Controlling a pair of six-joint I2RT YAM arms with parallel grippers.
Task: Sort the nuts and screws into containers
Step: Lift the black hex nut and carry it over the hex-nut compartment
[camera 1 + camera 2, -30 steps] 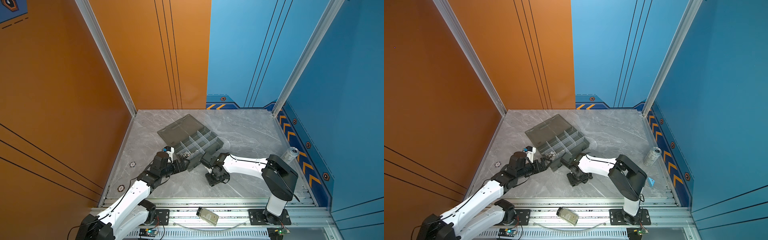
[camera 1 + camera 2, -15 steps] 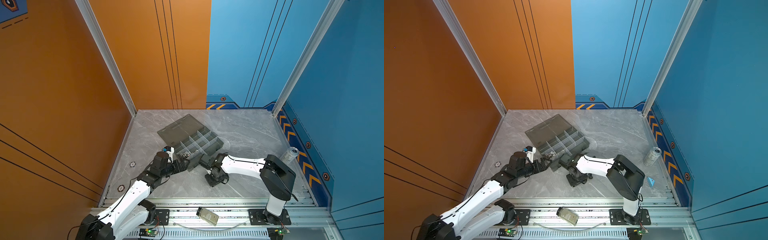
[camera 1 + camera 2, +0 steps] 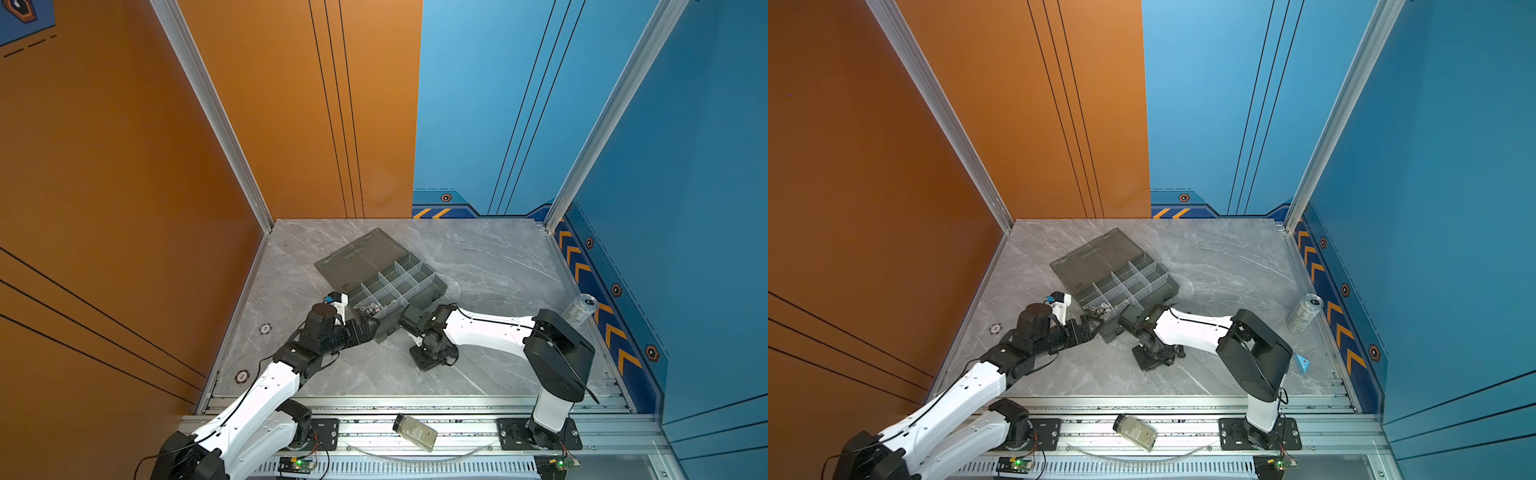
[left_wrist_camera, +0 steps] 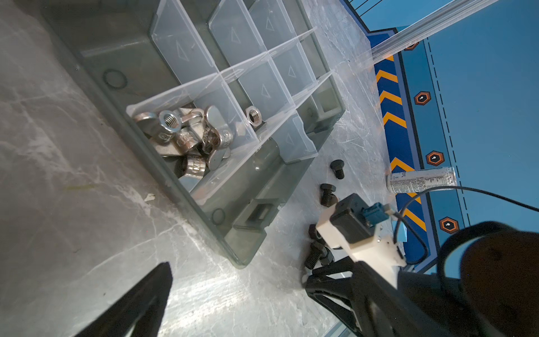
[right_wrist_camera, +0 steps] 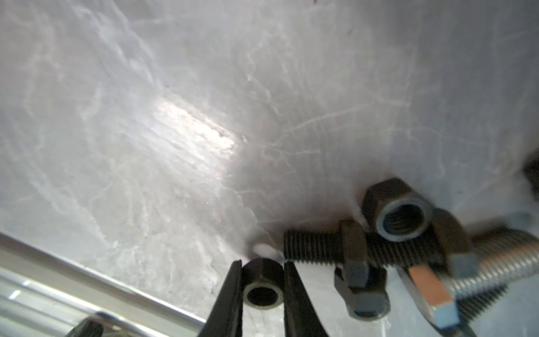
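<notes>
Two grippers work your bench. The right gripper (image 5: 262, 270) is clamped on a black nut (image 5: 263, 293) down on the marble table (image 5: 175, 116), just beside loose black screws (image 5: 318, 248). Your left gripper (image 3: 368, 326) hangs spread wide at the near corner of the organiser box (image 3: 434, 291), whose middle cell at that end holds silver nuts (image 4: 186, 137).

Table (image 3: 490, 257) right of the box (image 3: 434, 291) is lying bare to the can (image 3: 579, 309) but for some black screws. Left gripper (image 3: 374, 326) and right arm (image 3: 478, 328) are crowding the box's near edge. Screws (image 5: 309, 248) are hemming the right gripper (image 5: 262, 265) on one side only.
</notes>
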